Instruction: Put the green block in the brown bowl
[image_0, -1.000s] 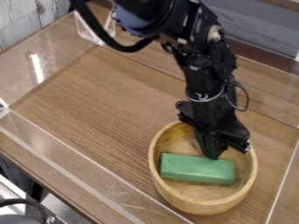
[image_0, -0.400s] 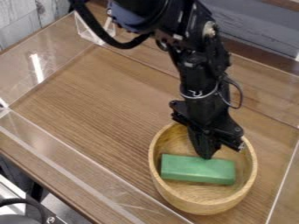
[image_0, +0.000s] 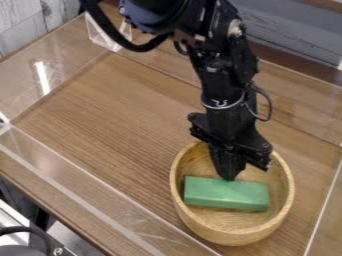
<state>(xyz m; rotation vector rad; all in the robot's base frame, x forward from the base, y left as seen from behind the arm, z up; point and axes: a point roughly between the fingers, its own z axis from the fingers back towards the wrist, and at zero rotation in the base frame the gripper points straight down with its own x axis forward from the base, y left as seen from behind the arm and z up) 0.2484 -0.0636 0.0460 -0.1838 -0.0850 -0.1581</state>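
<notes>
The flat green block (image_0: 226, 194) lies in the round tan bowl (image_0: 211, 222), the gripper (image_0: 237, 176) closed narrow above.

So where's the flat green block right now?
In the camera view, the flat green block lies inside the round tan wooden bowl at the lower right, just below the black gripper.

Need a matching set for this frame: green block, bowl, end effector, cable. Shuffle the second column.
1. green block
2. brown bowl
3. end effector
4. black cable

A. looping beside the upper arm
B. inside the bowl, lying flat
C. over the back part of the bowl, behind the block
D. round, light wood, standing on the table

Pairs: 1-B, 2-D, 3-C, 4-A
</notes>
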